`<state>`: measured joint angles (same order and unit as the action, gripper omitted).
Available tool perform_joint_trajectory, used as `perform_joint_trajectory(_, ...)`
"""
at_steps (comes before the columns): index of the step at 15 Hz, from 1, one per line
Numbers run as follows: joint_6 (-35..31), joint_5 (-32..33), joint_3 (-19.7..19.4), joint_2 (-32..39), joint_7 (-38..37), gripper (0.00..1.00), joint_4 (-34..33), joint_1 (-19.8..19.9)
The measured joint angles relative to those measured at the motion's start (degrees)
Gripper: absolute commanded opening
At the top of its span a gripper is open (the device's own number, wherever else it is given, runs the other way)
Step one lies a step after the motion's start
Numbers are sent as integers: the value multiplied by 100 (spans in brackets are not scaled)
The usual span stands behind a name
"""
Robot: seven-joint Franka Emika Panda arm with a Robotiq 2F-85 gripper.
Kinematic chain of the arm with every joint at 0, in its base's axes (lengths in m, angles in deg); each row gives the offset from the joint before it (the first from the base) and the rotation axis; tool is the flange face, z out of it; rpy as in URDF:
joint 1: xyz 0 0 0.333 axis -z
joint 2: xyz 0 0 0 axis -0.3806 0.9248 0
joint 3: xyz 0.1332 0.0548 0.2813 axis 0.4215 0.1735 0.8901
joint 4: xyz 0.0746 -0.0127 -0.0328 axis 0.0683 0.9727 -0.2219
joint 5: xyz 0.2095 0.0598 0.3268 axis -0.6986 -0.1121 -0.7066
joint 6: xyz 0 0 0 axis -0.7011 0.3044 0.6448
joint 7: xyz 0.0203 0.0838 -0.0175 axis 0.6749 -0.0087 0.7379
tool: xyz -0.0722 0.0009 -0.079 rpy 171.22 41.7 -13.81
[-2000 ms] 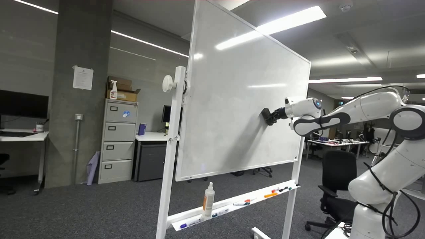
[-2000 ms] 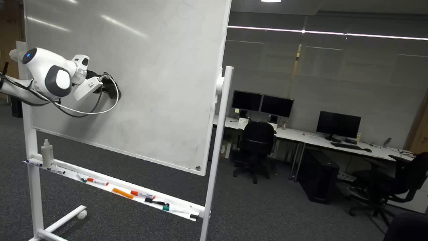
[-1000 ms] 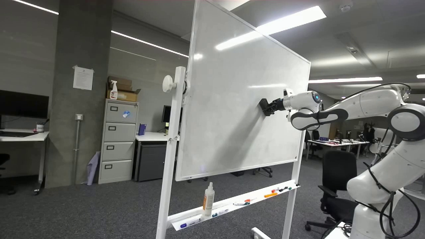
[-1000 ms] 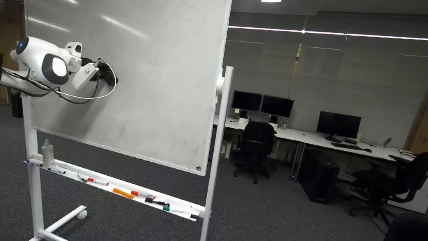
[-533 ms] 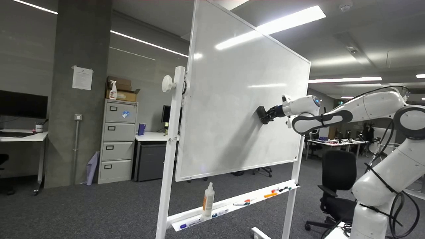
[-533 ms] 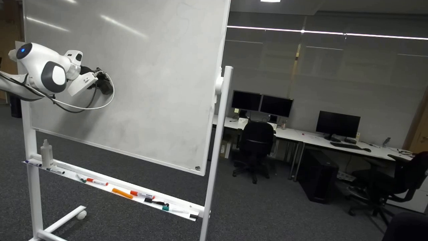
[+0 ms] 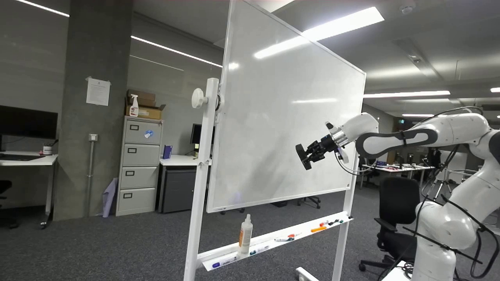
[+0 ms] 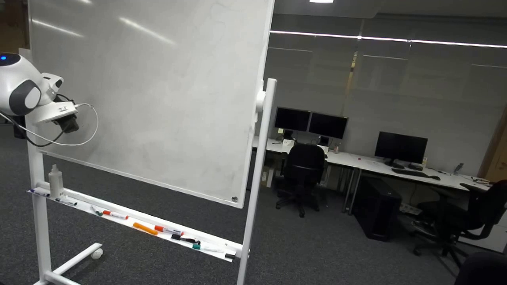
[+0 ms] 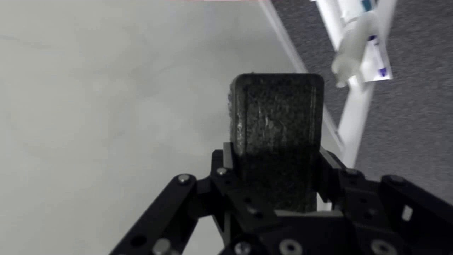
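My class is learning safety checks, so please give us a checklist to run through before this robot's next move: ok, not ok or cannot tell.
1. Claw shut on the black eraser: ok, gripped from both sides.
2. Eraser clear of the whiteboard: ok, apparently; its shadow lies separate from it.
3. Whiteboard free of smudges: not ok; faint grey patches show.
4. Bottle upright on the tray: ok.
5. Orange marker lying on the tray: ok.
6. Eraser's wiping face clean: cannot tell; not clearly shown.
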<state>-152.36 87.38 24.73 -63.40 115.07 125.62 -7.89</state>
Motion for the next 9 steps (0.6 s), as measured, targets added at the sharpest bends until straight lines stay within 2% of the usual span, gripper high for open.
perform_joint_trajectory(2,1041,-345,-345,-331,226,31,1,-412)
perform_joint_trajectory(4,2089,-502,-613,-601,297,31,-8,-338)
perform_joint_trajectory(7,3419,-505,-837,-860,309,31,-78,348)
perform_joint_trajectory(9,3925,-449,-908,-895,317,31,-112,959)
